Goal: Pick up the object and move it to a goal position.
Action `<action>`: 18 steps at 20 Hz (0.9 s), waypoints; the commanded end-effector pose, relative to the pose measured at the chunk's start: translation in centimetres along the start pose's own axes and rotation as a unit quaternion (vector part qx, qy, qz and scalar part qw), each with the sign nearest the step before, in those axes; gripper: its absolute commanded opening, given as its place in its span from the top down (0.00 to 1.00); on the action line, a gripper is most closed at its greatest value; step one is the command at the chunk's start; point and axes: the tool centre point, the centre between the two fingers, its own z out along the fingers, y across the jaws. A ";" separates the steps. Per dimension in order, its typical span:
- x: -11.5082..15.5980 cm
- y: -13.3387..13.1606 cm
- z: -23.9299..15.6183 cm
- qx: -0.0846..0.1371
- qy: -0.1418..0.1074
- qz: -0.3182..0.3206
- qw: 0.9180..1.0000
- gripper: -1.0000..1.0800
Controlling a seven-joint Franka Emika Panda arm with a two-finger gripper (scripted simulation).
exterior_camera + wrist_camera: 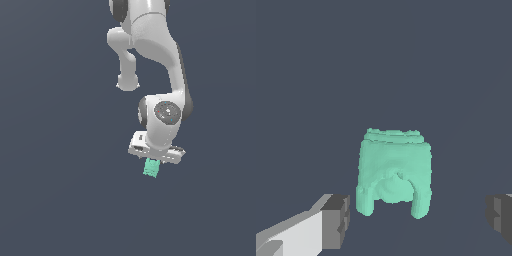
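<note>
The hand's point(417, 217) spread fingers point(336, 220) flank the mint-green object point(394, 170), apart from it and gripping nothing.

There was one mint-green object point(151, 168). One white robot arm point(160, 65) carried one gripper point(152, 165) with two fingers point(336, 220).

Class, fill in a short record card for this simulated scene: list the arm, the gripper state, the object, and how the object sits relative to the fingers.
arm: white Panda arm, reaching down
gripper: gripper open, fingers spread wide
object: mint-green object, notched edge
relation: between the fingers, touching neither
surface: plain dark grey surface
</note>
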 end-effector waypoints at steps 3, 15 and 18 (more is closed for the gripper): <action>0.4 -0.9 0.4 0.002 0.003 0.017 1.000 0.04; 0.4 -1.1 2.4 0.002 0.003 0.020 1.000 0.04; 0.4 -1.1 4.1 0.003 0.003 0.020 1.000 0.04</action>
